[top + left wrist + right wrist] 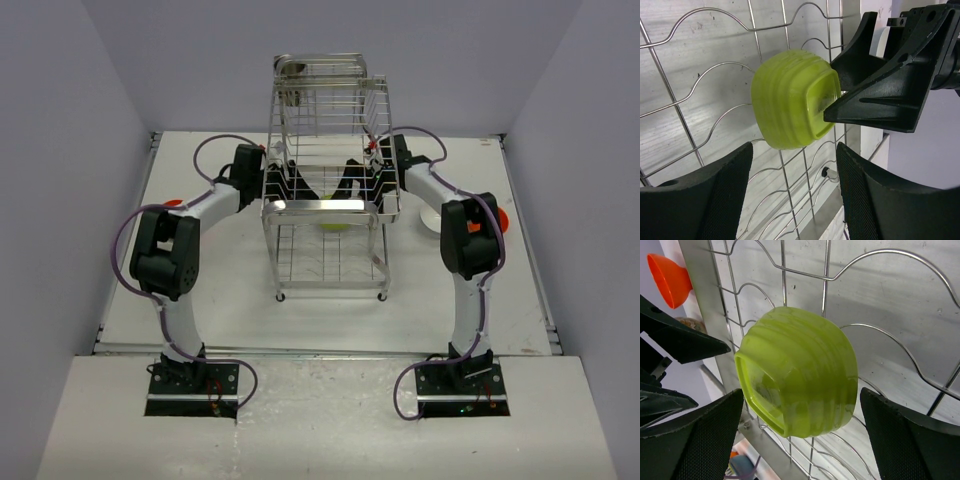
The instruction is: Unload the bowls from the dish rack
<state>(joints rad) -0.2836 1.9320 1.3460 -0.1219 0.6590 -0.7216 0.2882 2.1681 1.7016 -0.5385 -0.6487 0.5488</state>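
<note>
Both arms reach in from the near table edge, one through each side of the dish rack (325,205), meeting at its bottom tier. My left claw (794,160) is partly open and holds nothing; its two padded fingers frame the lime-green bowl (790,105) from just short of it, with a gap showing. My right claw (801,400) is spread wide, one finger on each side of the same bowl, with no contact visible at the pads. From the left wrist, one right finger looks to overlap the bowl's squared base, but I cannot tell whether it touches. The bowl sits upside down on the wavy wires (825,275), roughly central in the tier. Beyond the frame, out on the table (200,300), sit an orange bowl (670,272) on the left and a white bowl (433,221) on the right, so this green one looks like the last aboard. Risks, as I judge them: two claws converging on one small bowl could knock fingers together, so one should hold off. The wall is glossy, ribbed and rounded, and a pinch placed off-centre could squirt it out and down through the tier. Fingers sit close to the wires, and a snag on the way out could drag or rock the light rack.
</note>
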